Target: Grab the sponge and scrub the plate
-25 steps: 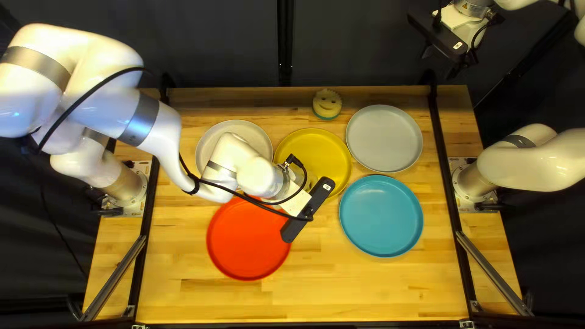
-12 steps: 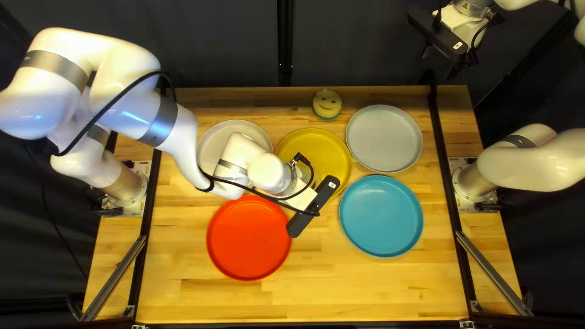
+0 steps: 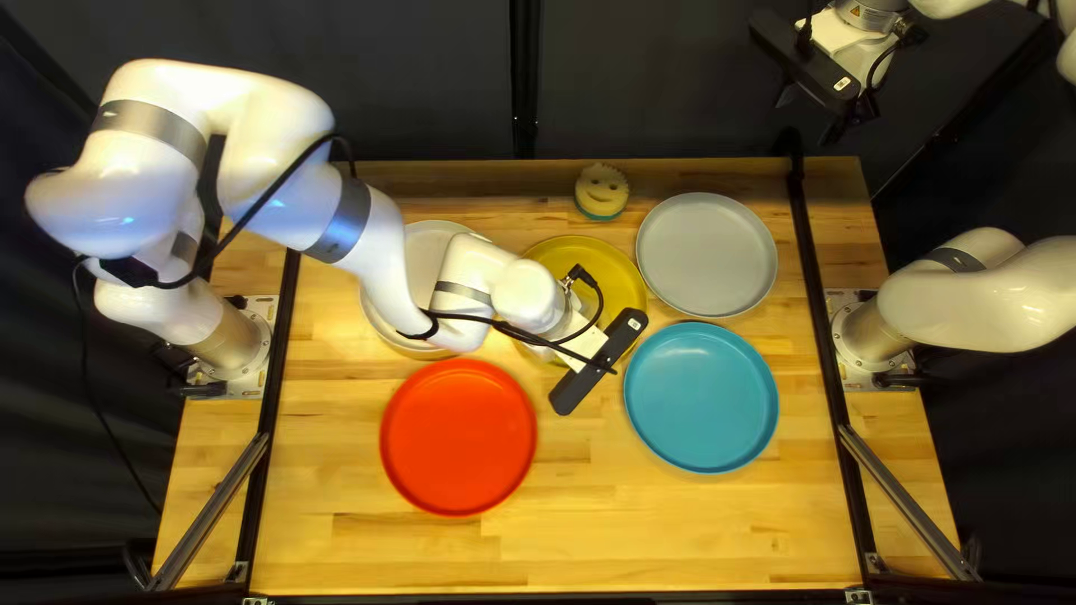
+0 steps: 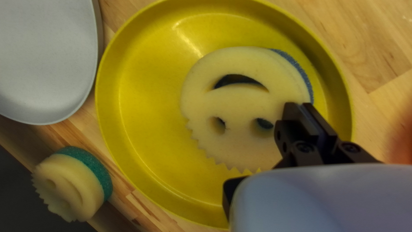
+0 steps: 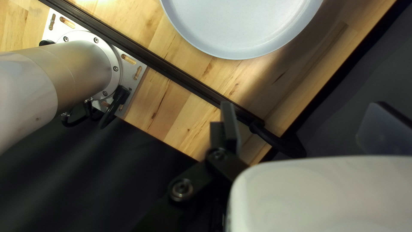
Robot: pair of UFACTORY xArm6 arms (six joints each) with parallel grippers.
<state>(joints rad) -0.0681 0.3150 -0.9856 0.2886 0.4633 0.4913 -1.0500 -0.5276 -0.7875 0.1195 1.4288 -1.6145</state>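
My left gripper is above the near side of the yellow plate, its fingertips hidden there. In the left wrist view, the left gripper is shut, its fingers together with nothing between them, over the edge of a cream smiley sponge with a blue backing. That sponge lies in the yellow plate; my arm hides it from above. A second smiley sponge, green-backed, rests near the table's far edge. My right gripper is raised beyond that edge; its wrist view shows the right gripper open and holding nothing.
The red plate and blue plate lie nearer the front. One grey plate stands right of the yellow one, and a pale plate is partly beneath my left arm. Black rails run along both table sides.
My left gripper has moved right and slightly toward the far edge, uncovering the whole red plate. The right arm, plates and green-backed sponge have stayed in place.
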